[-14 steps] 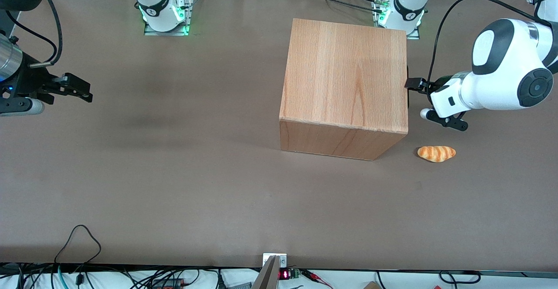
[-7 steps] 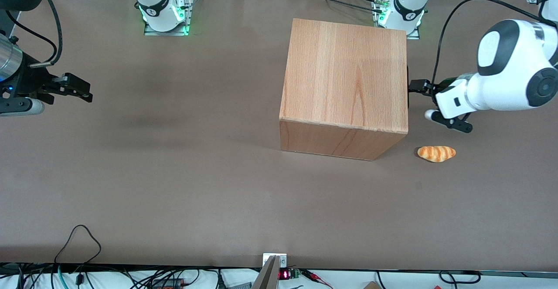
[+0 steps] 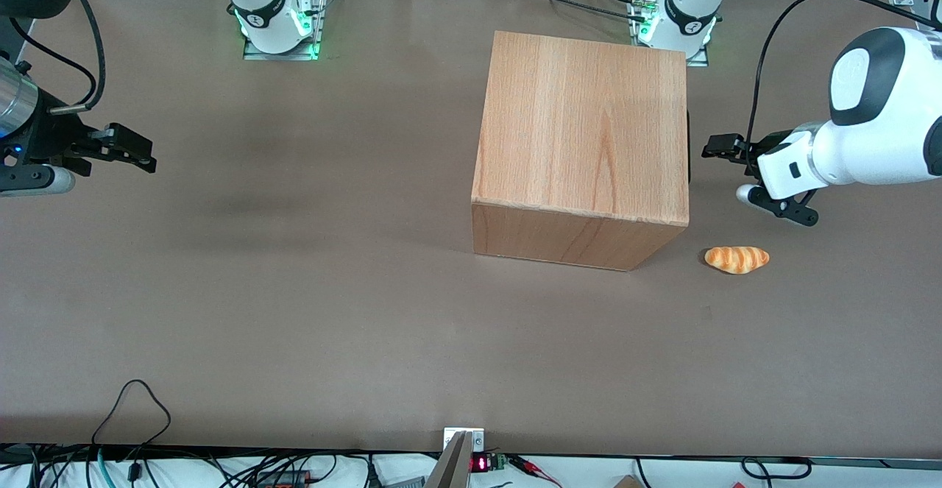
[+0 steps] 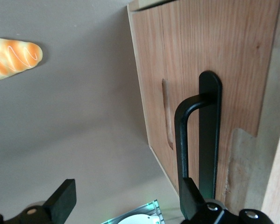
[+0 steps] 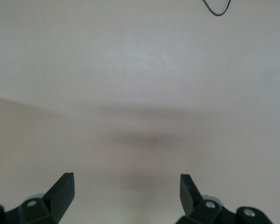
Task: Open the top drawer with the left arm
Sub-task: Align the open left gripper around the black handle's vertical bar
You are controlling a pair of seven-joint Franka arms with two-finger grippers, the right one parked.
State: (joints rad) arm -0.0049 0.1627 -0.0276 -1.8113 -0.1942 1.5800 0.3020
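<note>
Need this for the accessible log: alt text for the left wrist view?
The left arm's gripper has its jaws open in front of the closed top drawer, one jaw overlapping its black bar handle. A striped bread roll lies on the brown table beside the cabinet.

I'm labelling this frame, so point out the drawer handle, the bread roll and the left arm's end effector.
drawer handle [image 4: 210,135], left wrist view, bar middle
bread roll [image 3: 737,259], front view, its middle
end effector [image 3: 712,148], front view, between fingertips, beside the cabinet
</note>
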